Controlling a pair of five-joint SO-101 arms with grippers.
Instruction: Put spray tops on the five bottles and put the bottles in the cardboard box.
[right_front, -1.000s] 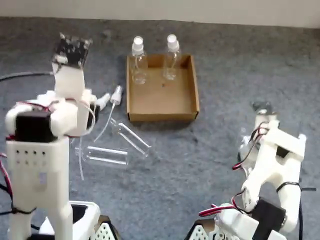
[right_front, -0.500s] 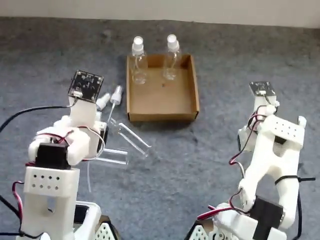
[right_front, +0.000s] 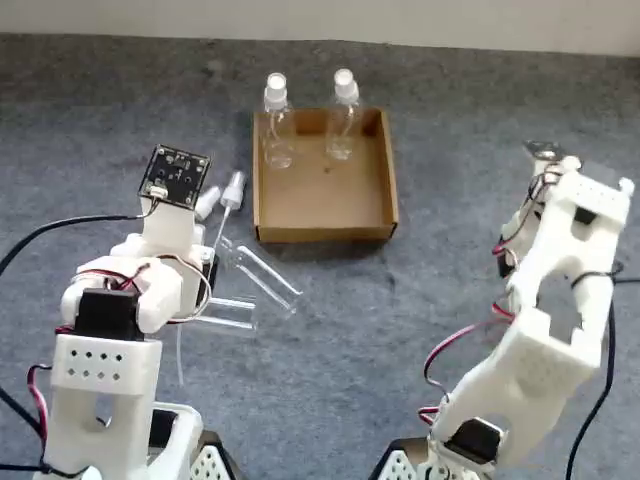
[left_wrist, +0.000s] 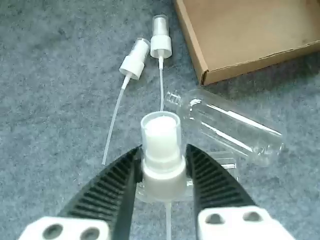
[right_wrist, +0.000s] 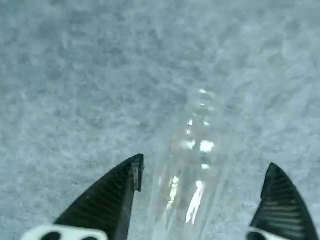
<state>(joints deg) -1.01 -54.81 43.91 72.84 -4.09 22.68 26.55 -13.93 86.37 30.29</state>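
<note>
High view: the brown cardboard box (right_front: 325, 205) holds two capped clear plastic bottles (right_front: 277, 125) upright, and two uncapped bottles (right_front: 262, 272) lie on grey carpet (right_front: 450, 120) nearby. Left wrist view: the left gripper (left_wrist: 163, 151) pinches a white plastic spray top (left_wrist: 161, 132) by its stiff collar, and its thin tube hangs below. Right wrist view: the right gripper (right_wrist: 205, 164), spread, flanks a blurred clear bottle (right_wrist: 192, 160), likely light and slippery and best taken mid-body.

My desk (right_front: 470, 120) is covered in grey carpet, with a plain pale wall (right_front: 450, 20) behind. My left arm (right_front: 100, 420) and right arm (right_front: 530, 380), loose wires showing, suggest a robotics lab
</note>
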